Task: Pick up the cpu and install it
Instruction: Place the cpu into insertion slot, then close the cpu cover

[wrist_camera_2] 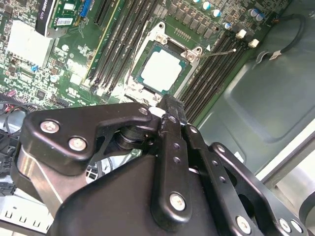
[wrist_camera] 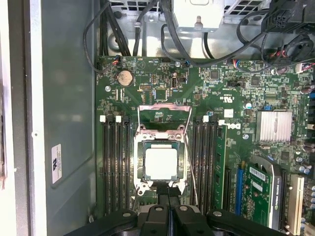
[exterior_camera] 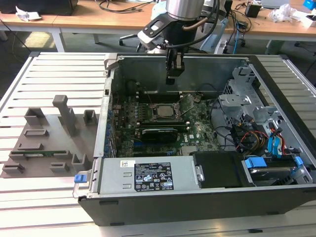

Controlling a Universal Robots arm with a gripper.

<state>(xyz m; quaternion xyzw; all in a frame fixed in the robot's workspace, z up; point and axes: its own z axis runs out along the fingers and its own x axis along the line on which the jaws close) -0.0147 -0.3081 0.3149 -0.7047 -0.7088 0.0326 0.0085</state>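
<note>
The cpu (wrist_camera: 160,163), a pale silvery square, lies flat in the motherboard socket (wrist_camera: 140,169) inside the open computer case. The socket's metal load frame (wrist_camera: 165,109) is swung up and open, and its thin lever (wrist_camera: 193,167) stands free beside it. In both wrist views my black gripper (wrist_camera: 168,190) hangs above the socket's edge, shut with nothing between its fingers. The second wrist view has the cpu (wrist_camera_2: 161,70) just beyond the gripper (wrist_camera_2: 171,105). In the exterior view the gripper (exterior_camera: 174,78) hovers well above the cpu (exterior_camera: 162,112).
Memory slots (wrist_camera: 113,162) flank the socket. A graphics card (wrist_camera: 260,189) and a heat sink (wrist_camera: 273,126) lie nearby. Cables (exterior_camera: 242,136) and drive bays crowd the exterior view's right. A grey fixture tray (exterior_camera: 47,143) with a green memory stick (exterior_camera: 37,153) sits at the left.
</note>
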